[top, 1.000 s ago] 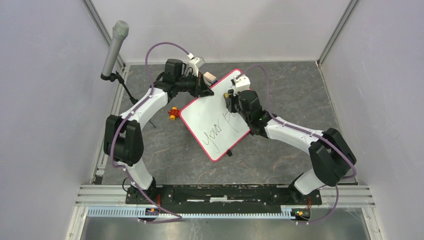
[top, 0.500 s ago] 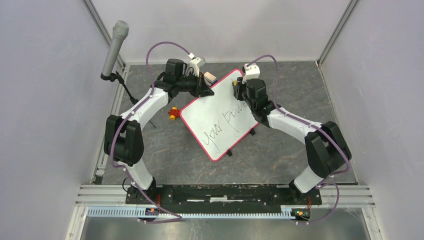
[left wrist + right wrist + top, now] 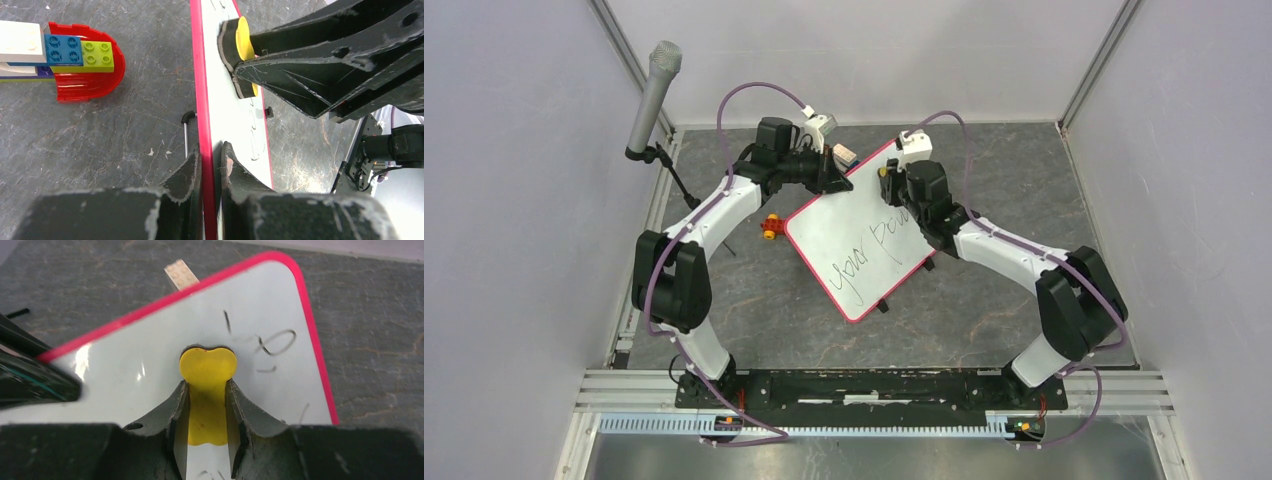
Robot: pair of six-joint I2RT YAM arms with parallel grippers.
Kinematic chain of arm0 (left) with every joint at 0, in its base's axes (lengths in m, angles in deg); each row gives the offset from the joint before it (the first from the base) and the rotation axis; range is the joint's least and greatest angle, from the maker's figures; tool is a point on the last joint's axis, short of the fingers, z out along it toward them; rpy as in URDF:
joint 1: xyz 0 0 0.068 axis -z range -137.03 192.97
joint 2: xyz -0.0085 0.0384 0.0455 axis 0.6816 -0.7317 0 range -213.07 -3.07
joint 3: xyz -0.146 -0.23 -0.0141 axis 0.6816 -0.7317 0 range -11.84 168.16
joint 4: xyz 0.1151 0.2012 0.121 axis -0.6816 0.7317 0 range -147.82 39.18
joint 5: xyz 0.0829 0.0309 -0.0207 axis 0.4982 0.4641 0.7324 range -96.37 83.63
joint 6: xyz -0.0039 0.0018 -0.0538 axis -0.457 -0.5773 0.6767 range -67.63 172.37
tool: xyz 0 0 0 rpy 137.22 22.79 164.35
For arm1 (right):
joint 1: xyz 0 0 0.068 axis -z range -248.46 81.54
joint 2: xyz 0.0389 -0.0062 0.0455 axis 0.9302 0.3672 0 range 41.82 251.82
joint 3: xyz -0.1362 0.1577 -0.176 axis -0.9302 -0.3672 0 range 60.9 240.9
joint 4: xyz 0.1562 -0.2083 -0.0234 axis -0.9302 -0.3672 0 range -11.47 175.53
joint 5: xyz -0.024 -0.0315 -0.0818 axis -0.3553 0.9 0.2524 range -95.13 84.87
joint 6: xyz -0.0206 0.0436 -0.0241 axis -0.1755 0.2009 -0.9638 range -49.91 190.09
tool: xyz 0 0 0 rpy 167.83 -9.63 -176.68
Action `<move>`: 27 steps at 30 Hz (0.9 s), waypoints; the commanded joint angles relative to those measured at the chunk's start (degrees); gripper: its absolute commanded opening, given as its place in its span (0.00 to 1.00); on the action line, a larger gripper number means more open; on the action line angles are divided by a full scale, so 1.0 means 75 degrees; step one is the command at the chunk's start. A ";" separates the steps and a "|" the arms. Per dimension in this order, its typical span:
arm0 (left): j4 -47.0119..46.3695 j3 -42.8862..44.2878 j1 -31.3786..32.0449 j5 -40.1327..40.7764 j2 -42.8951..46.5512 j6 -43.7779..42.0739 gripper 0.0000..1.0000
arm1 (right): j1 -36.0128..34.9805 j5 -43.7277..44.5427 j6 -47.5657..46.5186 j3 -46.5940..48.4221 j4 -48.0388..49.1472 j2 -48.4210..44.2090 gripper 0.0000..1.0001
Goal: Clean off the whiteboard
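Observation:
The whiteboard (image 3: 849,240) lies tilted on the table, white with a red rim and black handwriting (image 3: 864,255). My left gripper (image 3: 837,178) is shut on its far-left rim; in the left wrist view the fingers (image 3: 191,172) pinch the red edge (image 3: 200,90). My right gripper (image 3: 889,186) is shut on a yellow eraser (image 3: 207,369) pressed flat on the board (image 3: 140,365) near its far corner. Faint marker strokes (image 3: 275,342) remain right of the eraser. The left wrist view shows the eraser (image 3: 243,37) too.
A stack of toy bricks on a red base (image 3: 80,57) lies beyond the board's far edge. A small red and yellow toy (image 3: 771,226) sits left of the board. A microphone (image 3: 652,95) stands at the far left. Cell walls close in both sides.
My right gripper has carried the eraser a little way toward the board's far corner, then slightly left. More of the writing now shows. The left gripper has kept its hold.

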 commanded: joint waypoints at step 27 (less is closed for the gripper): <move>0.0445 -0.0157 0.0581 0.0920 -0.0324 -0.2046 0.02 | 0.0542 -0.0712 0.0635 -0.0107 0.0447 0.0019 0.27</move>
